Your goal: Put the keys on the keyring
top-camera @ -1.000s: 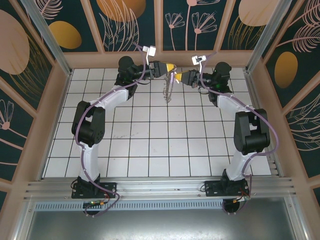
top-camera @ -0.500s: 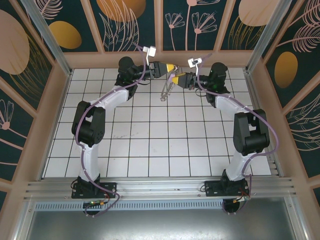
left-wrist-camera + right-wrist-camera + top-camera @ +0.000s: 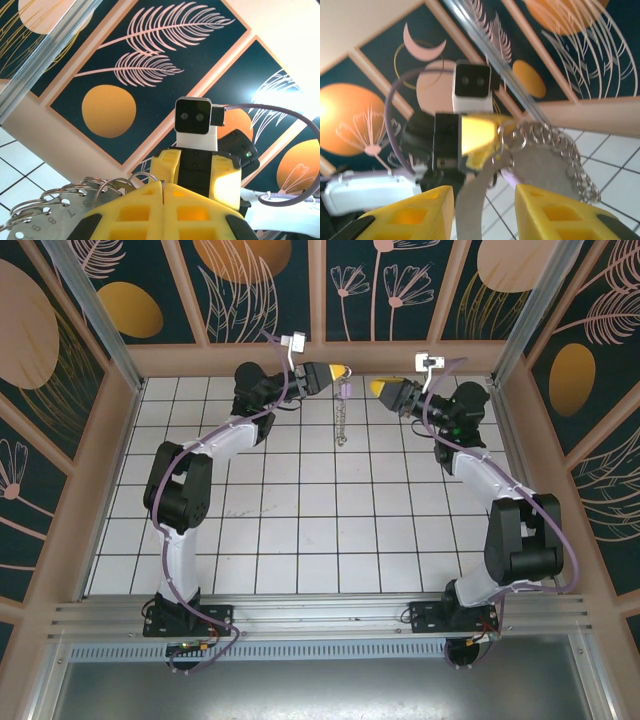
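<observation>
Left gripper (image 3: 343,371) clamped shut on top of keyring (image 3: 342,418), keyring edge-on above far tiles (image 3: 300,500), long axis running far-to-near, right gripper (image 3: 376,388) part-open, empty, just beside.

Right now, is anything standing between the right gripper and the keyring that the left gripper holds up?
Nothing visible does. The keyring hangs from the shut left gripper, and the right gripper faces it, jaws open, across a bare gap. The right wrist view has the keyring straight ahead, with nothing in front of it.

Lab cell: aluminium frame (image 3: 300,615), tiled floor (image 3: 300,540)
</observation>
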